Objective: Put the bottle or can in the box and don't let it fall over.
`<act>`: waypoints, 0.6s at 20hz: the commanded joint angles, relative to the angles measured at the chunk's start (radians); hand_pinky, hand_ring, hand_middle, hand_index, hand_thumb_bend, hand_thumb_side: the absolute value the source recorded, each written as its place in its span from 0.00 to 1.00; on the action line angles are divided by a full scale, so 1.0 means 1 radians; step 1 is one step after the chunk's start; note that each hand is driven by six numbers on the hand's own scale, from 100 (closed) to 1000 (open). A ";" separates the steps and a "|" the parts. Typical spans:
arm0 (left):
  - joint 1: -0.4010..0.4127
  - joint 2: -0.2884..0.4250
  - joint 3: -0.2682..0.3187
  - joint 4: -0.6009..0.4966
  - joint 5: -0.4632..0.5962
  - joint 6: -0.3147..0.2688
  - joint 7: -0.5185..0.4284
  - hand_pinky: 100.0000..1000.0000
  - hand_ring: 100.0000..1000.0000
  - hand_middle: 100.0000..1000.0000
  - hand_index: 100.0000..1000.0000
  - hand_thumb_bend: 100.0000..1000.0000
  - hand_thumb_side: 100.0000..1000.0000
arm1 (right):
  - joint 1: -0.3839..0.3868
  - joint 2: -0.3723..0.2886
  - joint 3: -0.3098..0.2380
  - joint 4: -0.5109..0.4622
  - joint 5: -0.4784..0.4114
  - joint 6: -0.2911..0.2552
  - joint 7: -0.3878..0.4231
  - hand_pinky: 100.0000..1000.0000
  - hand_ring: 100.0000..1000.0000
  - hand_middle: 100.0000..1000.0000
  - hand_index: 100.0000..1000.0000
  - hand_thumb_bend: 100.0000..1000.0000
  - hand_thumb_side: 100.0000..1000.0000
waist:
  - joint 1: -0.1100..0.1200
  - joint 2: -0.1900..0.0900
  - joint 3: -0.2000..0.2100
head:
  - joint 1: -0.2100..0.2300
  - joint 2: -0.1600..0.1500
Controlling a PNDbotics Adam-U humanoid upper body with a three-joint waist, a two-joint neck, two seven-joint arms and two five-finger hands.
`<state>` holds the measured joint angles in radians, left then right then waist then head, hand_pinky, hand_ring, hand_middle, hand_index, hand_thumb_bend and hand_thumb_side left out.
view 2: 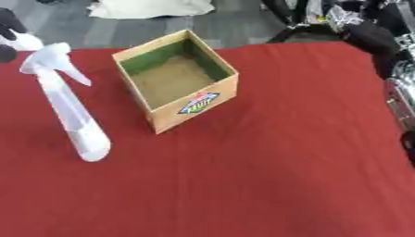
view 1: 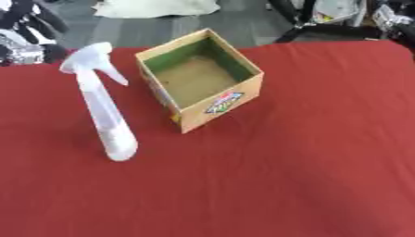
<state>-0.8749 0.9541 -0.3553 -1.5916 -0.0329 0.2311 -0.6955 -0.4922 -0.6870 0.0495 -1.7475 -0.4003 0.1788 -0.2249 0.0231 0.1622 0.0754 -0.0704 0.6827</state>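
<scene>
A white spray bottle is on the red table, left of the box, with its trigger head toward the far side. It stands upright. The open cardboard box sits just right of it, with nothing inside and a colourful label on its near right face. Nothing touches the bottle. Black and silver parts of my left arm show at the far left corner, beyond the bottle. My right arm runs along the right edge, well away from the box. My left hand's fingers can be made out.
Red cloth covers the whole table, with a broad bare stretch in front of the box and to its right. Grey floor, a pale cloth and dark equipment lie beyond the far edge.
</scene>
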 commanded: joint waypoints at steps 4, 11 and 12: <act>-0.039 -0.007 0.002 0.037 -0.015 -0.001 -0.001 0.79 0.83 0.81 0.82 0.26 0.53 | -0.021 -0.015 -0.004 -0.009 0.006 -0.001 0.006 0.78 0.77 0.73 0.83 0.18 0.16 | 0.003 -0.003 -0.004 | 0.004 -0.020; -0.060 -0.026 -0.004 0.055 -0.002 -0.008 -0.026 0.79 0.83 0.81 0.83 0.24 0.55 | -0.024 -0.011 -0.003 -0.009 0.006 0.000 0.005 0.78 0.77 0.73 0.83 0.18 0.16 | 0.004 0.003 -0.012 | 0.005 -0.020; -0.062 -0.028 -0.004 0.055 0.001 -0.010 -0.031 0.79 0.83 0.81 0.83 0.24 0.55 | -0.023 -0.011 -0.003 -0.008 0.006 0.000 0.005 0.78 0.77 0.73 0.83 0.18 0.16 | 0.004 0.003 -0.013 | 0.006 -0.019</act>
<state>-0.9151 0.9113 -0.3668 -1.5345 -0.0400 0.2222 -0.7197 -0.5007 -0.6822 0.0534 -1.7474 -0.3994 0.1795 -0.2216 0.0273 0.1764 0.0620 -0.0673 0.6738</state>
